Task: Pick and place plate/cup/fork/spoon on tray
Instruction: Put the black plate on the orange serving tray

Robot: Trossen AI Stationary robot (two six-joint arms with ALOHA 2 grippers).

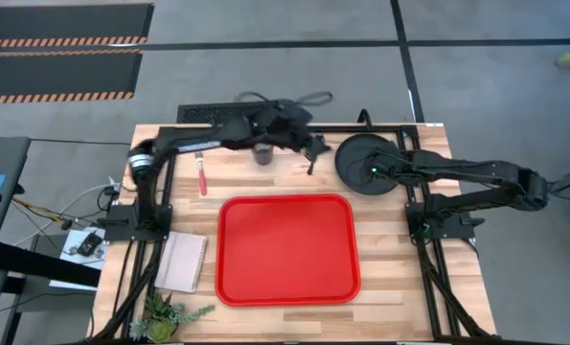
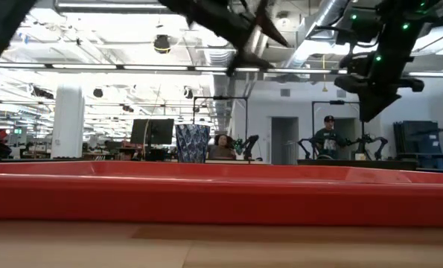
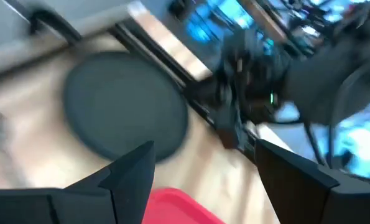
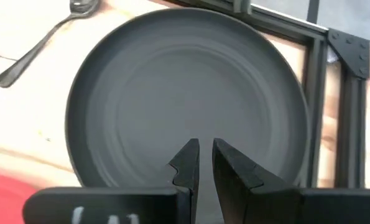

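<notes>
The black plate [image 1: 369, 165] lies flat on the wooden table, beyond the red tray's [image 1: 286, 249] far right corner. My right gripper [image 4: 205, 144] hovers over the plate's right half [image 1: 375, 171], fingers almost together, holding nothing. The dark spoon [image 4: 41, 43] lies on the table just left of the plate. The dark cup [image 1: 262, 151] stands upright beyond the tray, and the red-handled fork [image 1: 202, 177] lies to its left. My left gripper [image 3: 204, 146] is open and empty, raised above the table between cup and plate [image 1: 313, 146].
A white notepad [image 1: 181, 261] and a small plant [image 1: 165, 314] sit at the near left. Black frame rails [image 4: 346, 93] run close by the plate's right side. The tray's inside is bare. People [image 2: 327, 134] sit far off in the room.
</notes>
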